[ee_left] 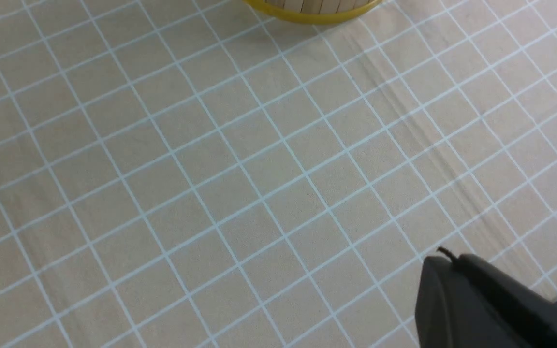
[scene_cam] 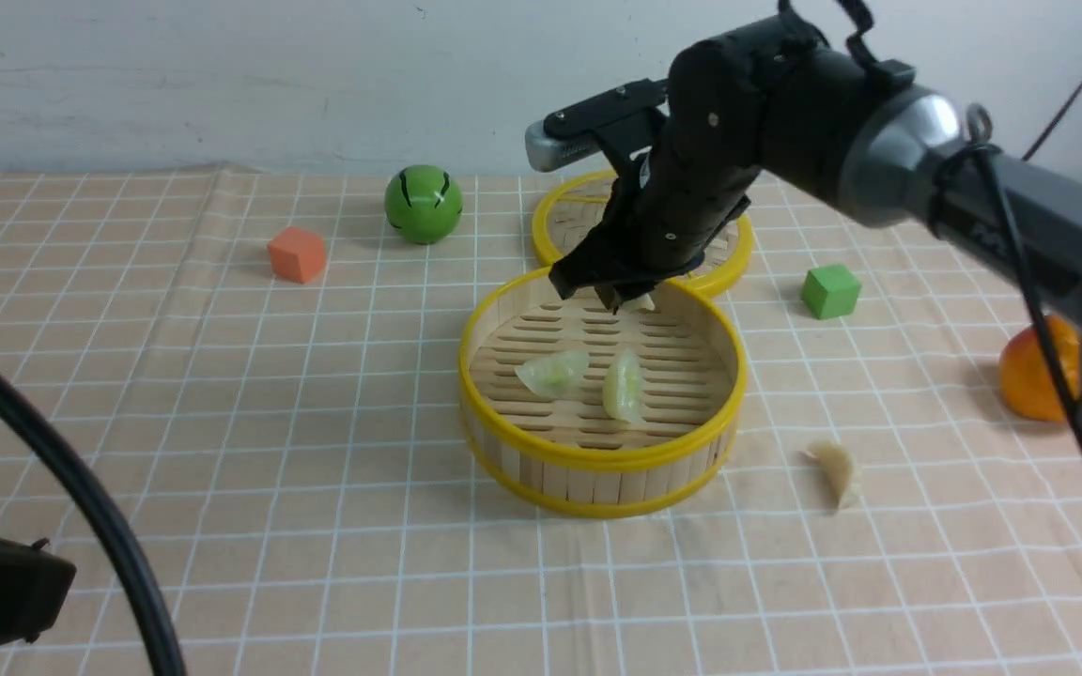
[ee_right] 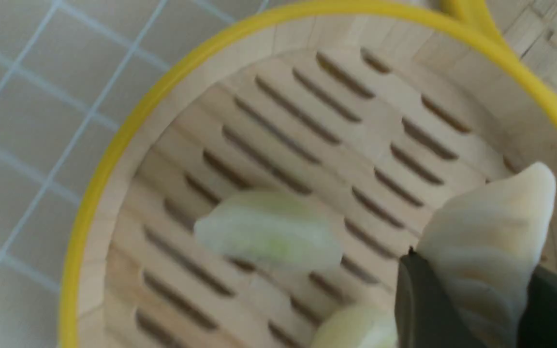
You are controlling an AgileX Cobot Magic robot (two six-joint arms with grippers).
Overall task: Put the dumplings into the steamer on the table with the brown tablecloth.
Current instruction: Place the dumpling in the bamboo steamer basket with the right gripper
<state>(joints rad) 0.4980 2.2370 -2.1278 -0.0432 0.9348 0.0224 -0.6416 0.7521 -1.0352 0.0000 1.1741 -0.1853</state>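
1. The worktop (scene_cam: 222, 422), under a brown grid cloth (scene_cam: 334, 563), fills most of the front view.
2. The steamer (scene_cam: 602, 460) stands at the centre of that frame.
3. The right tool (scene_cam: 621, 296) hangs over the steamer's far rim, pinching a white dumpling (scene_cam: 641, 302).
4. The left tool (ee_left: 472, 299) shows only partly, at the lower right of its wrist view; it is shut.
5. A green dumpling (scene_cam: 555, 373) and another green dumpling (scene_cam: 624, 387) lie side by side on the steamer floor.
6. A beige dumpling (scene_cam: 837, 469) lies on the cloth, lower right of the steamer.
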